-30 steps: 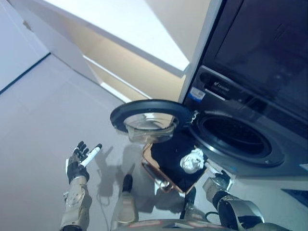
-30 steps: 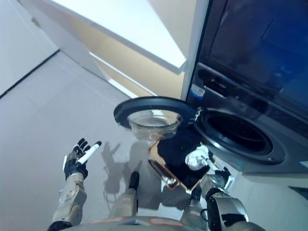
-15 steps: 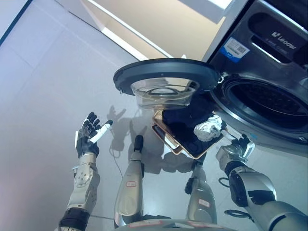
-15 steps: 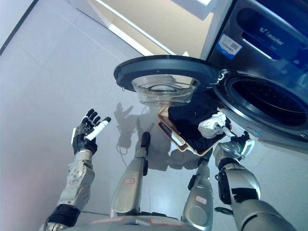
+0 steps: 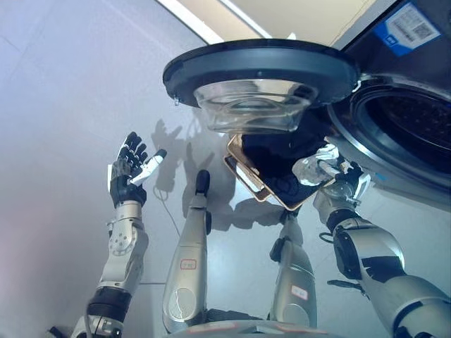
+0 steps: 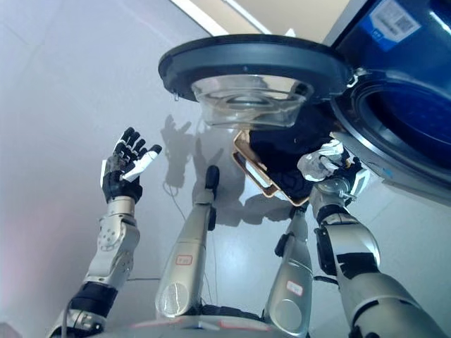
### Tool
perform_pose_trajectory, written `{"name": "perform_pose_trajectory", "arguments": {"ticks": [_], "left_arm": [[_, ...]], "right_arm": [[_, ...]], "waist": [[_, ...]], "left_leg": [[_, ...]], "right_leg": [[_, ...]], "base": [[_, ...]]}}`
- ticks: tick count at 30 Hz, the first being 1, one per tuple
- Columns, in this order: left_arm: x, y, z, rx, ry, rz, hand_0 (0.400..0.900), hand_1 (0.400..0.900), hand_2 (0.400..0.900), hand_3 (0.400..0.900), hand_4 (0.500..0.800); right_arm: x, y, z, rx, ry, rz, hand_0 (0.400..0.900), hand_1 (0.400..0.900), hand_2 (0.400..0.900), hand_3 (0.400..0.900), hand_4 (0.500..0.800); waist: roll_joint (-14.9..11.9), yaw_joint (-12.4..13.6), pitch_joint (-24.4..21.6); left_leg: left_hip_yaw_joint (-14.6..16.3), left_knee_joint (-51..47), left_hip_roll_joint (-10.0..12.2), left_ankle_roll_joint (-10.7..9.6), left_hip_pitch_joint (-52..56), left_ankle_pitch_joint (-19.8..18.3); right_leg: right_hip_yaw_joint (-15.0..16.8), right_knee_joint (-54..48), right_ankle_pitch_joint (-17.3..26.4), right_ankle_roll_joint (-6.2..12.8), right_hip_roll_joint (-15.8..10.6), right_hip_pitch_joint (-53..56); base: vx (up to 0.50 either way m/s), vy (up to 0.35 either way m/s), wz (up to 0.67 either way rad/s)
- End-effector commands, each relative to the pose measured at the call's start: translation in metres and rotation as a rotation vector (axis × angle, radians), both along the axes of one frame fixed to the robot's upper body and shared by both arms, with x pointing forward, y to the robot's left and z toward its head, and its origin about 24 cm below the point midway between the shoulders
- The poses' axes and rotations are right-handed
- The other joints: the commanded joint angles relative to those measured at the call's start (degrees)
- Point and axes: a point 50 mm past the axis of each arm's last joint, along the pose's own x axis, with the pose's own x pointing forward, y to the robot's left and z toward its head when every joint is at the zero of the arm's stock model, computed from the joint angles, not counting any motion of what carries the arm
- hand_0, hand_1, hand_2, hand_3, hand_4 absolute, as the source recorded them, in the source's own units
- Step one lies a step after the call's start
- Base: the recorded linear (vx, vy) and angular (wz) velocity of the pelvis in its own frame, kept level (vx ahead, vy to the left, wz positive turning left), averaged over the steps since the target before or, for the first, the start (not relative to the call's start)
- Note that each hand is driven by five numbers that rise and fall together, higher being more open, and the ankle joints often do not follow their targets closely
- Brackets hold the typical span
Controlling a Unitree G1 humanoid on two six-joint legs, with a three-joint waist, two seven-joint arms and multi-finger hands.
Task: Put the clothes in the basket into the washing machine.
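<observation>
The basket point(image 5: 244, 175), with a copper-coloured rim, stands on the floor under the washing machine's open round door point(image 5: 259, 70). It holds dark clothes point(image 5: 278, 156). My right hand point(image 5: 326, 167) is at the basket's right side, beside the drum opening point(image 5: 412, 134), with its fingers spread at a white crumpled cloth on the dark clothes. My left hand point(image 5: 130, 172) is open, fingers spread, raised over the floor to the left of the basket and holding nothing.
The door's glass bowl point(image 5: 251, 109) hangs right above the basket and hides its far part. A pale wall base point(image 5: 211, 14) runs along the back. Grey floor point(image 5: 56, 105) stretches to the left.
The camera has tipped down and closer, so the whole picture has shifted. Both hands have come down, the right one further. The left hand stays open.
</observation>
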Motion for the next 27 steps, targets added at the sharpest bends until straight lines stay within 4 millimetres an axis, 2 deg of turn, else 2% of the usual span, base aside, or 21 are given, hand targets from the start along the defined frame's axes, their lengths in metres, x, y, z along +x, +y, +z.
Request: {"name": "perform_pose_trajectory", "arguments": {"ticks": [1,3,8,19,20,25,26,27], "left_arm": [[-0.012,0.013,0.041,0.034,-0.228,0.043,0.9,0.9,0.9,0.9,0.8],[-0.012,0.01,0.053,0.038,-0.287,0.037,0.9,0.9,0.9,0.9,0.8],[-0.012,0.008,0.068,0.035,-0.356,0.031,0.9,0.9,0.9,0.9,0.8],[-0.018,0.011,0.08,0.024,-0.42,0.045,0.9,0.9,0.9,0.9,0.8],[-0.019,0.011,0.083,0.024,-0.429,0.047,0.9,0.9,0.9,0.9,0.8],[-0.021,0.013,0.091,0.02,-0.471,0.06,0.9,0.9,0.9,0.9,0.8],[-0.021,0.014,0.092,0.019,-0.477,0.062,0.9,0.9,0.9,0.9,0.8],[-0.021,0.014,0.093,0.018,-0.482,0.063,0.9,0.9,0.9,0.9,0.8]], "right_arm": [[-0.001,-0.016,0.013,-0.101,-0.017,-0.051,0.9,0.9,0.9,0.9,0.8],[0.001,-0.02,0.02,-0.117,-0.024,-0.065,0.9,0.9,0.9,0.9,0.8],[0.006,-0.023,0.032,-0.126,-0.052,-0.067,0.9,0.9,0.9,0.9,0.8],[0.016,-0.028,0.056,-0.137,-0.096,-0.085,0.9,0.9,0.9,0.9,0.8],[0.017,-0.029,0.059,-0.142,-0.097,-0.087,0.9,0.9,0.9,0.9,0.8],[0.019,-0.034,0.069,-0.155,-0.105,-0.094,0.9,0.9,0.9,0.9,0.8],[0.019,-0.035,0.069,-0.151,-0.106,-0.095,0.678,0.678,0.678,0.678,0.667],[0.019,-0.035,0.07,-0.148,-0.108,-0.097,0.602,0.602,0.602,0.602,0.621]], "waist": [[0.71,0.68,-1.3],[1.05,0.9,-0.51],[1.54,0.97,0.87],[2.47,1.27,1.45],[2.49,1.28,1.43],[2.79,1.32,1.45],[2.83,1.36,1.45],[2.85,1.37,1.45]], "left_leg": [[-1.47,-5.23,-2.34,3.71,-3.03,0.86],[-1.66,-4.99,-2.71,3.8,-4.94,0.99],[-1.82,-4.39,-3.26,3.91,-8.0,1.19],[-1.88,-2.52,-3.5,4.18,-14.45,1.03],[-2.16,-2.13,-3.38,3.83,-14.26,-0.66],[-2.1,-1.25,-3.44,3.89,-16.92,-0.69],[-2.09,-1.4,-3.39,3.88,-17.13,-0.61],[-2.16,-1.39,-3.42,3.83,-17.51,-0.54]], "right_leg": [[1.67,5.94,-7.0,0.98,-0.88,2.37],[1.67,6.09,-6.96,0.93,-0.91,0.81],[2.04,7.23,-7.03,0.84,-0.89,-2.75],[3.32,10.63,-7.68,0.15,-0.82,-11.11],[3.91,11.04,-8.95,0.36,-0.75,-11.13],[4.52,12.12,-9.0,0.19,-0.71,-14.19],[4.53,12.13,-9.05,0.17,-0.68,-14.46],[4.52,12.0,-9.02,0.19,-0.68,-14.72]], "base": [[-0.04,0.016,0.02],[-0.04,0.018,0.04],[-0.05,0.02,0.02],[-0.01,0.016,-0.03],[0.07,-0.008,-0.03],[0.01,0.0,-0.01],[0.0,0.0,0.0],[-0.1,0.024,0.0]]}}
